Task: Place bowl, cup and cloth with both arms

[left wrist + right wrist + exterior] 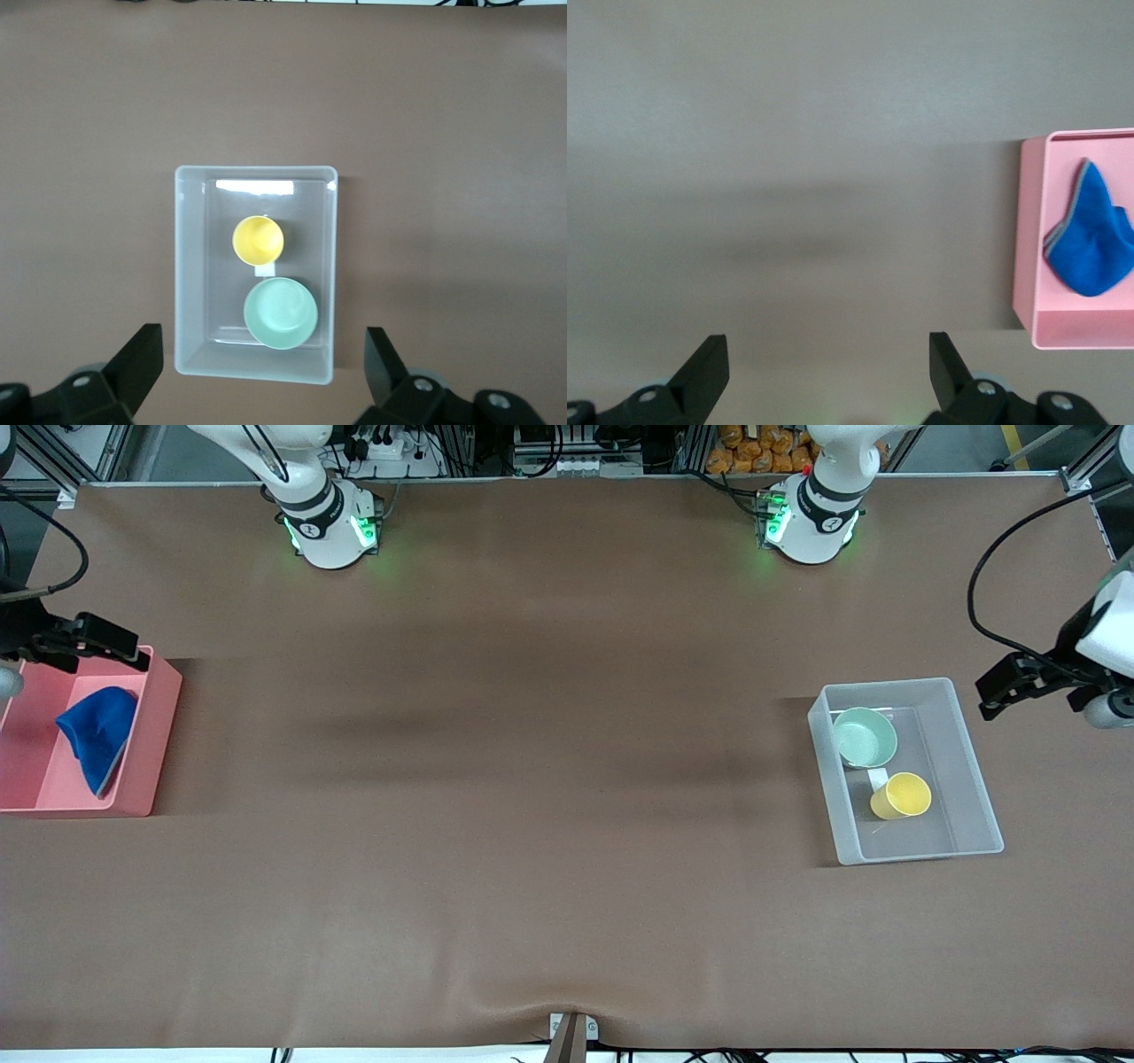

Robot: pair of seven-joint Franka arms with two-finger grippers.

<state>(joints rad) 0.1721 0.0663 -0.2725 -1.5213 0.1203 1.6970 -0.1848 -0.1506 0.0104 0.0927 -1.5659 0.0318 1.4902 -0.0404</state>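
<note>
One bowl (866, 737), one cup (901, 795), one cloth (97, 735), two bins.

pink tray (133, 797) cut off by the front view's edge, both arms' upper links out of frame

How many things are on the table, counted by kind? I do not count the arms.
Bins: 2, clear bin and pink bin
Bowls: 1, green bowl
Cups: 1, yellow cup
Cloths: 1, blue cloth
Total: 5
</note>
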